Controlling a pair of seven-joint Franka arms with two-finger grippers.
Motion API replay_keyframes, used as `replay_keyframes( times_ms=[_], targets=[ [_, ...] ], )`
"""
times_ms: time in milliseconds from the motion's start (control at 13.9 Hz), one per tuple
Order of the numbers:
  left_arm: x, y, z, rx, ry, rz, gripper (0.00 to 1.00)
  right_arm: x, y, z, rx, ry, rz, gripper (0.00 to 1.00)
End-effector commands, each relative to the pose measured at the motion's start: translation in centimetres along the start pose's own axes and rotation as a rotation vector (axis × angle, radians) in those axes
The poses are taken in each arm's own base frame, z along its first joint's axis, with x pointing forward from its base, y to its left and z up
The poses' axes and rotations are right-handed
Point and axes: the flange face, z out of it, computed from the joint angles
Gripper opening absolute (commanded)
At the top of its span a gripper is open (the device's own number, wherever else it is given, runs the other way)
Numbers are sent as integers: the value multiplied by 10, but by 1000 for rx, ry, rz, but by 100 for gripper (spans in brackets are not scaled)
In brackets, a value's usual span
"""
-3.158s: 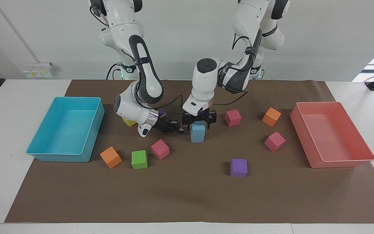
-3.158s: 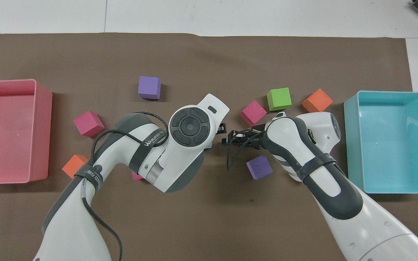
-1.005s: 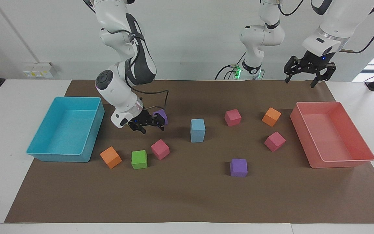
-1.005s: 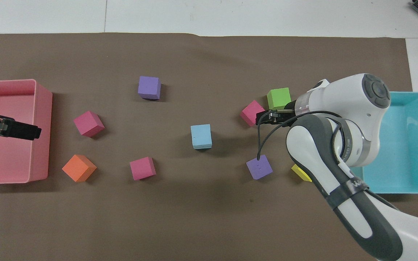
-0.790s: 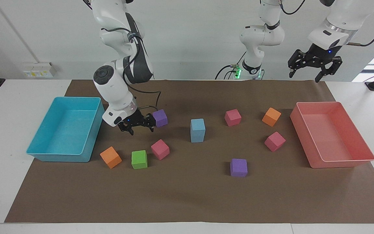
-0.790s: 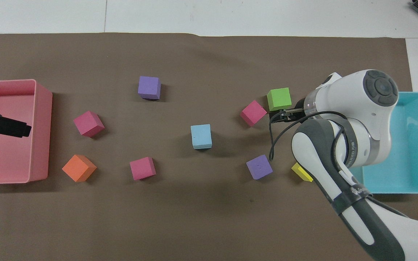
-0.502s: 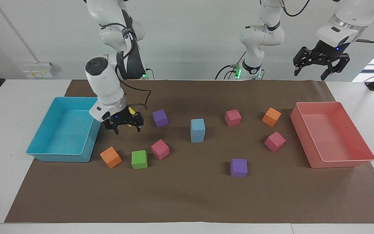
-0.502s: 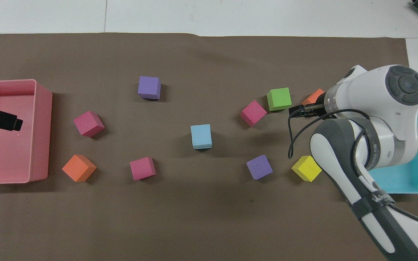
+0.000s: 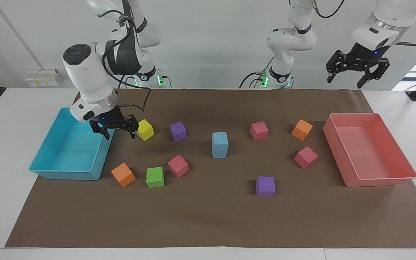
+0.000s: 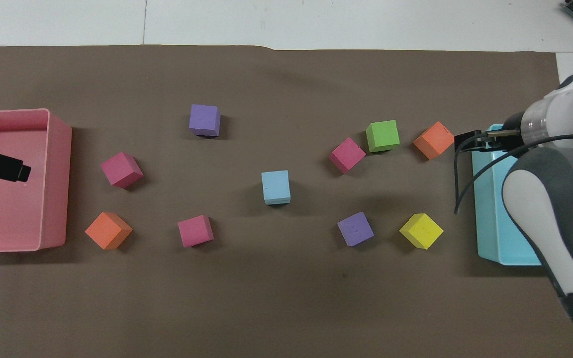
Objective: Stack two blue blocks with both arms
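Two small sky-blue foam cubes (image 9: 220,144) stand one on the other mid-mat, edges flush, nothing touching them; judged from that, the stacking is done and both arms are clear of it. Left arm's black two-finger gripper (image 9: 357,70) hangs high over the mat's edge by the salmon-pink plastic tray (image 9: 403,159), fingers spread, holding nothing. Right arm's black two-finger gripper (image 9: 114,126) hovers low over the rim of the turquoise rectangular tray (image 9: 51,168), fingers likewise spread and empty, just beside an orange foam cube (image 9: 145,129). Around the stack the brown paper mat (image 9: 208,224) lies bare on all sides: nearest neighbours are a purple cube (image 9: 177,131) toward the right arm's end and a magenta cube (image 9: 259,130) toward the left arm's end, both apart from it. The mat strip farthest from the robots is open; the tray walls bound both ends.
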Motion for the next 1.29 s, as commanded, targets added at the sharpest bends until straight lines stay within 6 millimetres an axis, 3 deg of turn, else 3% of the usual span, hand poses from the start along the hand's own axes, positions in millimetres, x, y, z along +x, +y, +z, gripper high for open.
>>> replay_keyframes(
  times_ms=[0, 359, 574, 861, 1220],
  targets=[
    [-9, -1, 1, -9, -24, 1, 100, -10, 13, -35, -29, -2, 10, 100],
    [-14, -2, 2, -12, -42, -7, 100, -22, 47, -73, -32, -20, 8, 100],
    [-15, -1, 2, -11, -41, -42, 100, -27, 61, -107, -55, -24, 4, 100],
    [-15, -8, 2, -12, -38, -54, 100, -28, 63, -112, -68, -14, 10, 100],
    [-15, -8, 2, -11, -40, -54, 100, -38, 42, -120, 12, -107, 30, 100]
  ],
)
